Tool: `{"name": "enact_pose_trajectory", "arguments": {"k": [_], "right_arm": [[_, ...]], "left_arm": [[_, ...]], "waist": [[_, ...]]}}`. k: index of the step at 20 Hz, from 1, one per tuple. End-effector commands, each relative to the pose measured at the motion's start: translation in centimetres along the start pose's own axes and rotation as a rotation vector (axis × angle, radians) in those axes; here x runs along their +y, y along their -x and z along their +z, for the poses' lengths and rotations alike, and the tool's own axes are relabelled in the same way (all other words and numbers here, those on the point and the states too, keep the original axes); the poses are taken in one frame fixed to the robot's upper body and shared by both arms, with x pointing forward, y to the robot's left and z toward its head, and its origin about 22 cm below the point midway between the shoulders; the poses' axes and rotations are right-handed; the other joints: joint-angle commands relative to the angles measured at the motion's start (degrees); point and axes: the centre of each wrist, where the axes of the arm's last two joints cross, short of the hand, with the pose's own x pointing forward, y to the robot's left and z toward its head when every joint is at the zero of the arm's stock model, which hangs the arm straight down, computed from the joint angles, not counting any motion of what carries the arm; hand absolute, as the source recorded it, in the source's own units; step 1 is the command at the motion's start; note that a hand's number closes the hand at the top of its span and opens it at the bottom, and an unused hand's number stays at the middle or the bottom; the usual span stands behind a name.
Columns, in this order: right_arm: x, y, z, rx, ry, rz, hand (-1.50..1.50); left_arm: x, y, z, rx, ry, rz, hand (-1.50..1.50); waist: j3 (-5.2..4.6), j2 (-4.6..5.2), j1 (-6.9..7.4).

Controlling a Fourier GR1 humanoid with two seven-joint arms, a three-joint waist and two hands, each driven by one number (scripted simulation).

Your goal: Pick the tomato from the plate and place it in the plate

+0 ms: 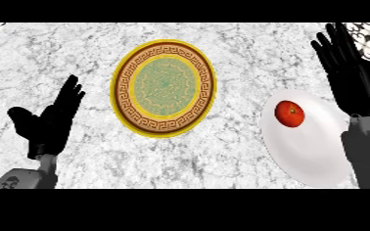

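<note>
A grey-veined white marble table [72, 54] fills the view and carries two plates, set apart from each other. The plain glossy white plate [312, 154] lies at the right, reaching toward the lower edge, and holds one thing only: the tomato, sitting in its upper left part. The round patterned plate [163, 88], with a yellow rim, a brown key-pattern band and a pale green middle, lies near the table's centre and has nothing in it. The black right hand [347, 78] shows at the right edge, fingers straight and spread, pointing away from the robot, its forearm covering the white plate's right edge; it does not touch the tomato. The black left hand [47, 122] rests at the lower left, fingers straight and up, thumb out, well apart from both plates. The small round red tomato [289, 113] has a dark stem spot on top.
</note>
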Motion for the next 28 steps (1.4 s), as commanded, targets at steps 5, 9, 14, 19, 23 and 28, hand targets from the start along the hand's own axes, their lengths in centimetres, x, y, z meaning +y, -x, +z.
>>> {"name": "enact_pose_trajectory", "arguments": {"k": [5,9,14,19,23,28], "right_arm": [[6.2,-0.1,-4.4,-0.053,0.069,0.321,1.5],[-2.5,2.9,-1.2,0.259,0.164,0.971,1.5],[9.3,9.5,-1.0,0.133,0.545,0.655,-1.5],[13.4,9.9,-0.4,-0.091,0.628,0.658,-1.5],[13.5,8.2,-1.0,-0.083,0.642,0.787,-1.5],[11.2,5.4,-3.6,0.219,0.613,0.989,-1.5]], "left_arm": [[-1.2,-7.8,-2.1,-0.334,0.133,-0.136,0.0],[-1.3,-8.2,-2.1,-0.346,0.161,-0.14,0.0],[-1.6,-8.1,-2.3,-0.35,0.188,-0.129,0.0],[-1.3,-8.9,-3.1,-0.331,0.165,-0.113,0.0],[0.3,-9.3,-2.9,-0.331,0.146,-0.132,0.0],[0.6,-7.7,-1.5,-0.327,0.153,-0.131,0.0]], "waist": [[1.2,-0.89,5.64],[-0.14,0.04,5.78],[1.31,-0.64,5.31],[1.31,-1.15,3.08],[1.19,-1.5,2.47],[0.92,-2.16,2.38]]}}
